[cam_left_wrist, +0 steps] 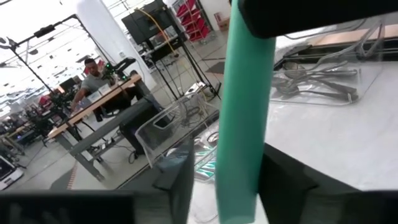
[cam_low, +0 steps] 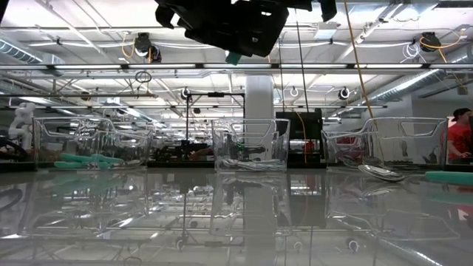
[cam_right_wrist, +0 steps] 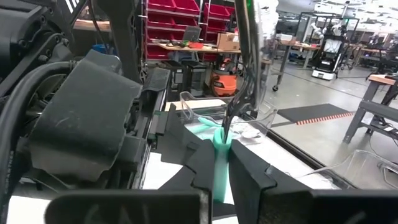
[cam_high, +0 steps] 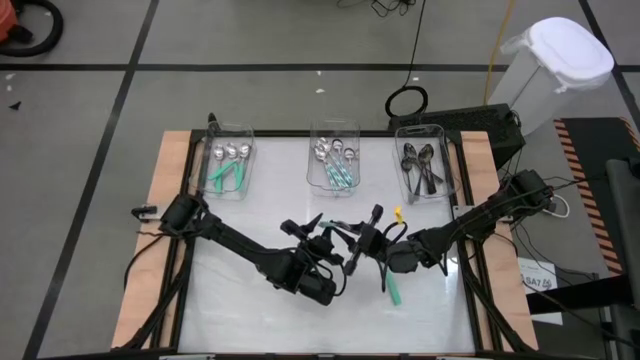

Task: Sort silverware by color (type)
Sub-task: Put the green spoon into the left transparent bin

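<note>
Above the table's middle, my right gripper (cam_high: 385,255) (cam_right_wrist: 221,167) is shut on a spoon with a teal-green handle (cam_right_wrist: 219,163). The handle's free end (cam_left_wrist: 239,186) stands between the open fingers of my left gripper (cam_high: 345,238) (cam_left_wrist: 235,194), and a bright gap shows beside one finger. The spoon's bowl is hidden. A second teal-handled spoon (cam_low: 384,173) lies flat on the table, its handle (cam_high: 393,293) toward the near right. Three clear bins at the far edge hold more silverware. My right gripper pinches the teal handle (cam_right_wrist: 219,177) between its two fingers. The handle juts forward past the fingertips toward my left gripper. The spoon is lifted clear of the table, and a teal bit (cam_low: 233,58) shows under the dark grippers.
The left bin (cam_high: 228,165) holds silver and teal-handled spoons. The middle bin (cam_high: 335,160) holds spoons with teal-and-white patterned handles. The right bin (cam_high: 428,170) holds dark spoons. Bare white tabletop (cam_high: 250,310) lies near the front left. A person sits at a desk beyond the table.
</note>
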